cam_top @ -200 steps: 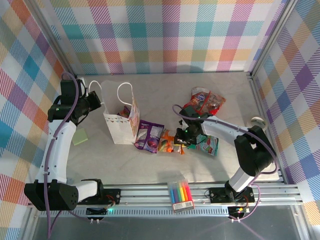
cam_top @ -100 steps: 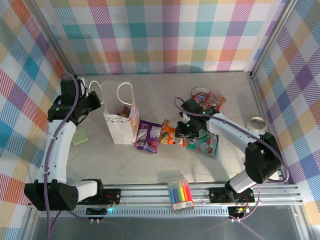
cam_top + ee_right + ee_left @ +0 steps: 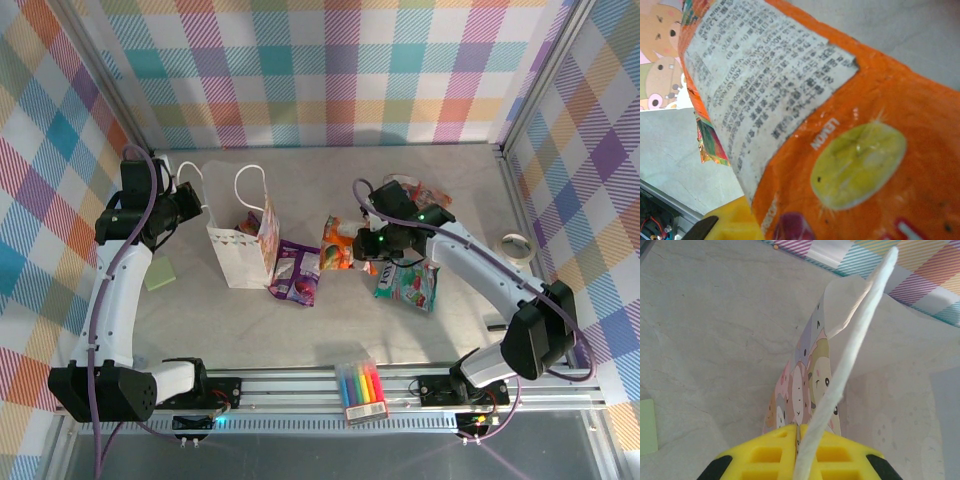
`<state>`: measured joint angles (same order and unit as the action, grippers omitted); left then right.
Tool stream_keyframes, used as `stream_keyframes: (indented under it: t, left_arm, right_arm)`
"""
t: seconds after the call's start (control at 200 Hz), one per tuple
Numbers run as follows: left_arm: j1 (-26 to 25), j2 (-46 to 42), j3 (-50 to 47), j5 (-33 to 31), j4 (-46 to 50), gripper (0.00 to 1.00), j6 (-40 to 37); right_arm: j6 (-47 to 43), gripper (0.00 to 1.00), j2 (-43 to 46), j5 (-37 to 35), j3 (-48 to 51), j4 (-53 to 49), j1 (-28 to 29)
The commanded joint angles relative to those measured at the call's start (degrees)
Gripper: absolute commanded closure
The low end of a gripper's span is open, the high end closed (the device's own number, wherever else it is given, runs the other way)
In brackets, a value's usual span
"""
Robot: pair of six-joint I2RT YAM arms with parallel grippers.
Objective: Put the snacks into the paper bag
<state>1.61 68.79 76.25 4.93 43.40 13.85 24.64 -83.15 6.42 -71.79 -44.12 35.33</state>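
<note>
The paper bag point(image 3: 240, 250) stands upright left of centre, its mouth open, with something coloured inside. My left gripper point(image 3: 192, 203) is shut on the bag's white cord handle point(image 3: 850, 355), which runs up between the yellow fingers point(image 3: 765, 455). My right gripper point(image 3: 362, 245) is shut on the orange snack packet point(image 3: 337, 245), held above the table just right of the bag; its printed back point(image 3: 840, 130) covers the right wrist view. A purple packet point(image 3: 294, 274) lies against the bag's foot. A teal-and-white packet point(image 3: 408, 283) lies under the right arm. A red packet point(image 3: 428, 195) is behind it.
A pack of rainbow marker pens point(image 3: 363, 387) lies on the front rail. A green sticky note point(image 3: 160, 274) sits left of the bag, and a tape roll point(image 3: 513, 243) at the right wall. Plaid walls enclose the table on three sides.
My right gripper has lifted the orange packet off the table and carried it up and toward the back, near the bag. The left arm and bag stay still.
</note>
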Motion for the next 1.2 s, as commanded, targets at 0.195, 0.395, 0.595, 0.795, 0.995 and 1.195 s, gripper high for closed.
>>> stream_keyframes:
  t: [0.195, 0.395, 0.595, 0.795, 0.995, 1.195]
  left_arm:
    - [0.63, -1.27, 0.59, 0.76, 1.16, 0.9, -1.26]
    - [0.68, -1.22, 1.25, 0.78, 1.34, 0.9, -1.36]
    - [0.67, -1.5, 1.35, 0.53, 1.6, 0.9, -1.54]
    - [0.68, -1.65, 2.22, 0.6, 2.64, 0.9, -1.7]
    - [0.68, -1.65, 2.49, 0.5, 3.26, 0.9, -1.81]
    - [0.68, -1.9, 2.94, 0.08, 3.62, 0.9, -1.89]
  right_arm:
    - [-3.97, 0.85, 4.03, -2.51, -6.28, -0.32, 0.44]
    - [-6.73, 0.86, 4.51, -3.47, -12.54, -0.8, 0.41]
    - [-8.68, 0.86, 3.49, -2.48, -18.05, -0.02, 0.45]
    - [-9.01, 0.86, 2.66, 2.02, -21.52, 1.74, 0.44]
    - [-9.34, 0.85, 1.87, 2.54, -25.92, 3.74, 0.42]
    - [-11.35, 0.85, 0.31, 3.65, -30.68, 6.17, 0.44]
